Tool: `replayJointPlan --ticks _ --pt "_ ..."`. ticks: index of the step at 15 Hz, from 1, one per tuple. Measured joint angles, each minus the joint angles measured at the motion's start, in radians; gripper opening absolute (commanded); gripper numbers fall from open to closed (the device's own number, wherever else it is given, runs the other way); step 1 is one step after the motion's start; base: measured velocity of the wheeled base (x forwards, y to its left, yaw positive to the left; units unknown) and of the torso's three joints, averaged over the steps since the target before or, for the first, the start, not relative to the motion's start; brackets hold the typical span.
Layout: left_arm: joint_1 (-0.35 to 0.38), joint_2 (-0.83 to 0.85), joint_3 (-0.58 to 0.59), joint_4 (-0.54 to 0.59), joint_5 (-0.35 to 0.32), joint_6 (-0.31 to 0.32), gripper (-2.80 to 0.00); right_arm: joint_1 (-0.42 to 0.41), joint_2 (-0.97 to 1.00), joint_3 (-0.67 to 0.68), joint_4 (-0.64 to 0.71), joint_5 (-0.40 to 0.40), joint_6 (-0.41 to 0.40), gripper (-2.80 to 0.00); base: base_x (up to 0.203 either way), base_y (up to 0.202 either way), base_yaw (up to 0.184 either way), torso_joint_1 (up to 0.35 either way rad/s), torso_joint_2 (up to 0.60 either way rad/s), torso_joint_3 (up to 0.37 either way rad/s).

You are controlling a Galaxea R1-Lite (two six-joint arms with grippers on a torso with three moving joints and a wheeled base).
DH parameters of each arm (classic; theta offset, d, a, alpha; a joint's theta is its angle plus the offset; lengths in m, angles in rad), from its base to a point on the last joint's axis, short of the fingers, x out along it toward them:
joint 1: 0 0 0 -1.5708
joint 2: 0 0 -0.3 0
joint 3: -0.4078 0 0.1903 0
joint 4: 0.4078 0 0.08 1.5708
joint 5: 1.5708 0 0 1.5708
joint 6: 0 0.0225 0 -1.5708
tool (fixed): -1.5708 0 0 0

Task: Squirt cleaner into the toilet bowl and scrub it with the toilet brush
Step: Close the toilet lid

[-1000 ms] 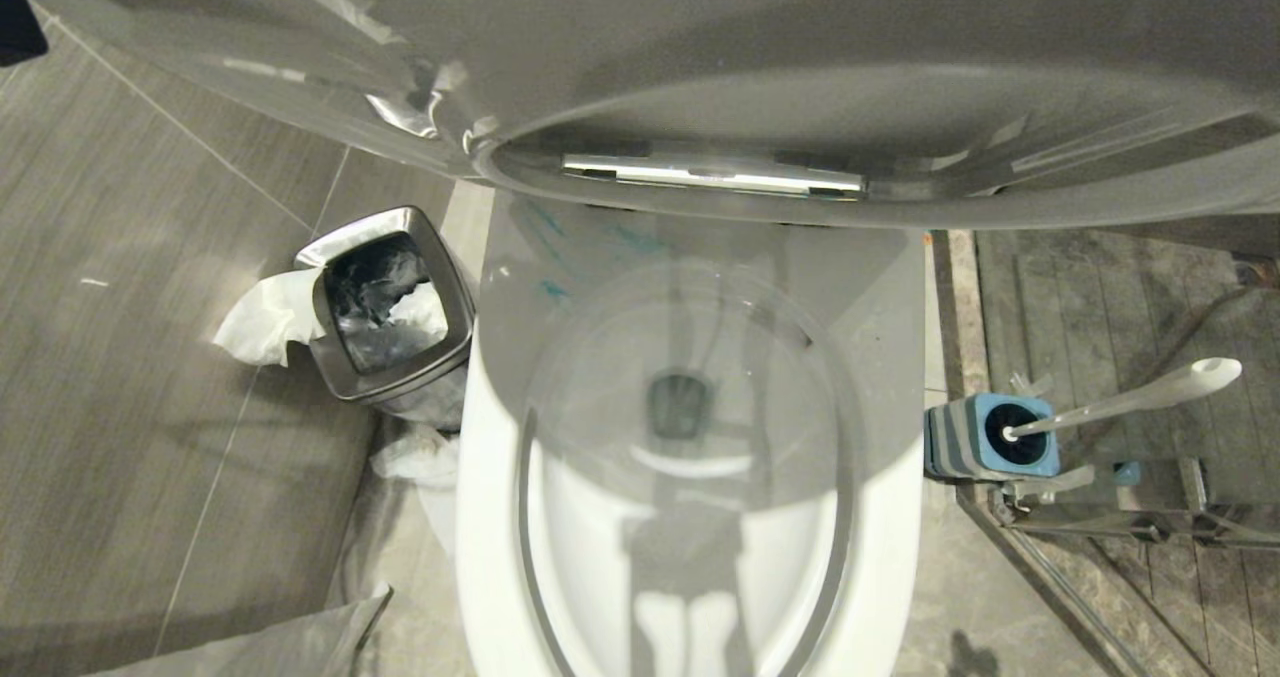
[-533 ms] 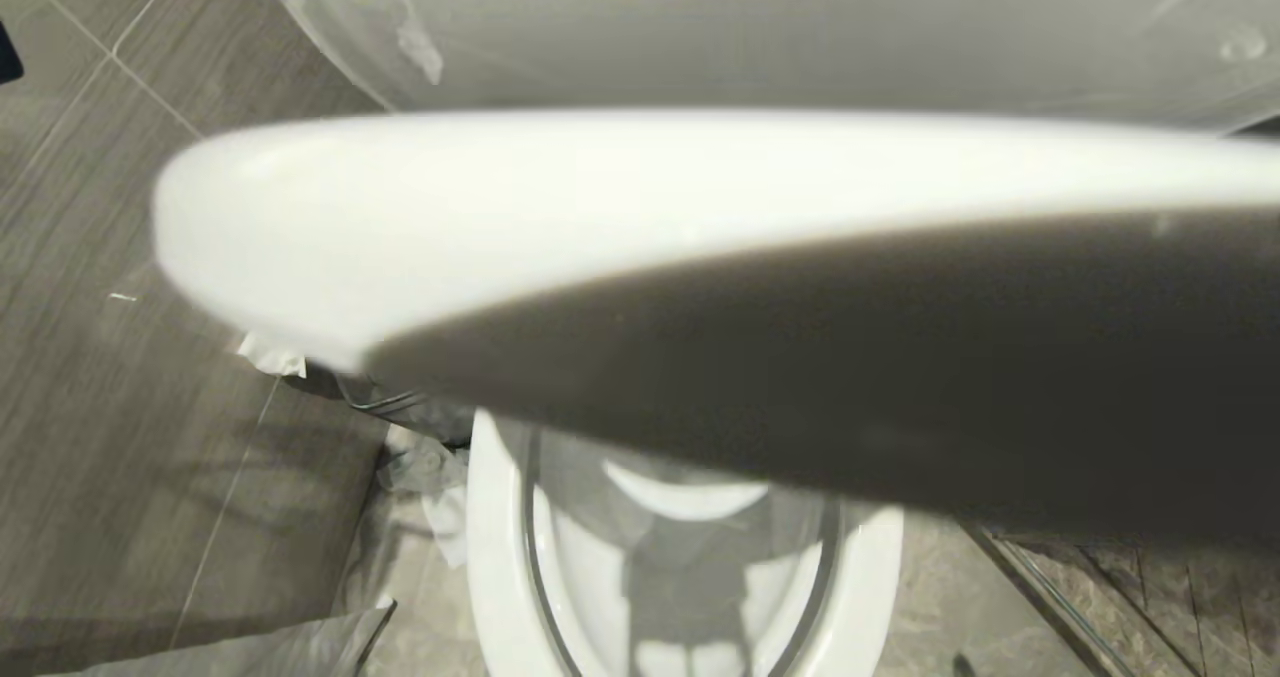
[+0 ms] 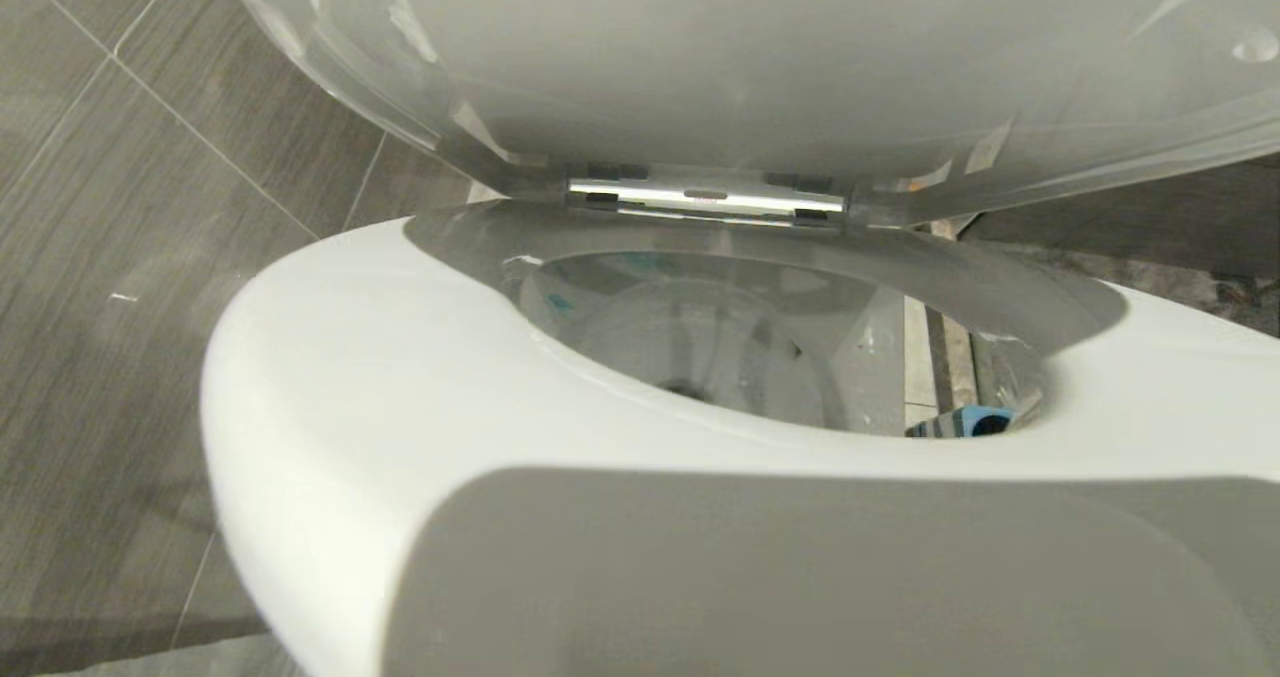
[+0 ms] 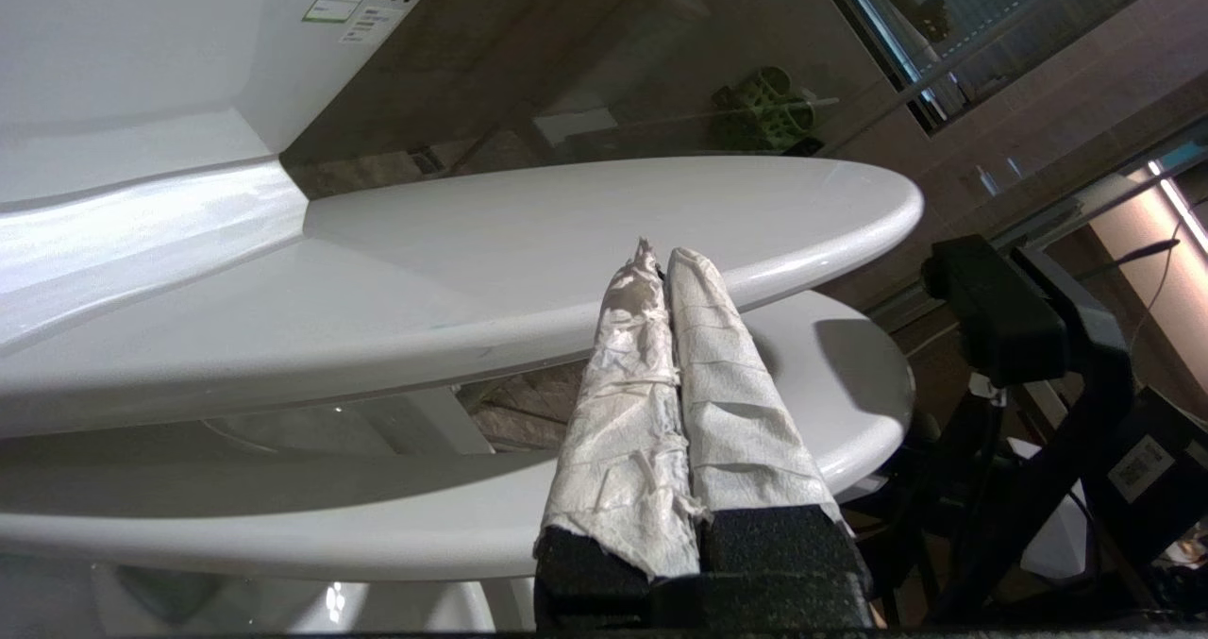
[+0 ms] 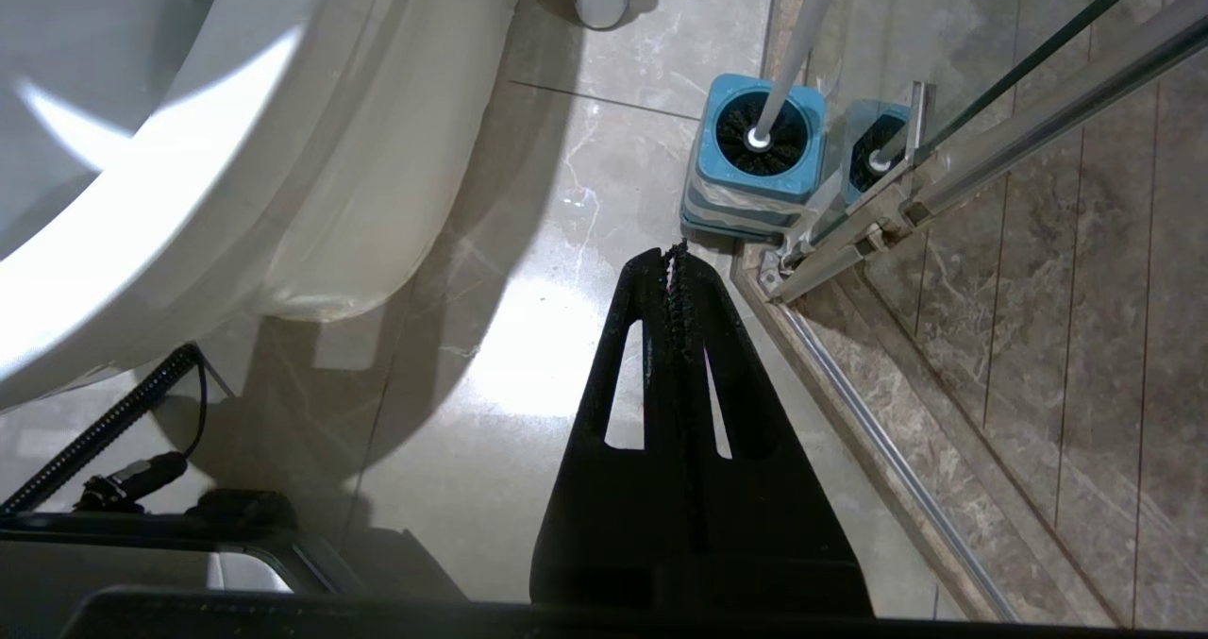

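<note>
Across the near half of the head view, the white seat [image 3: 330,377] hangs half lowered and hides most of the toilet bowl [image 3: 700,337], with the raised lid [image 3: 700,57] cut off at the far edge. Through the seat's opening, teal smears of cleaner [image 3: 560,302] show on the far left wall of the grey basin. The toilet brush [image 5: 788,63] stands in its blue holder [image 5: 750,181] on the floor to the bowl's right, its handle cut off. The left gripper [image 4: 658,257], paper-wrapped and pressed together, is in front of the raised lid's edge. The right gripper [image 5: 677,252], also pressed together, holds nothing near the holder.
</note>
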Motion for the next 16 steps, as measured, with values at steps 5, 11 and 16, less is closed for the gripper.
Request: replayJointPlan --ticks 5,11,16 --pt "0.000 -0.062 0.030 0.004 -0.010 -0.017 -2.80 0.000 0.000 0.000 0.000 0.000 0.000 -2.80 0.000 0.000 0.000 0.001 0.00 0.079" --pt "-0.002 -0.109 0.078 0.004 -0.047 -0.018 -2.80 0.000 0.000 0.000 0.000 0.000 0.000 -2.80 0.000 0.000 0.000 -0.002 0.00 0.196" --pt "-0.001 -0.130 0.109 0.005 -0.087 -0.018 -2.80 0.000 0.000 0.000 0.000 -0.001 0.000 -2.80 0.000 0.000 0.000 0.001 0.00 0.204"
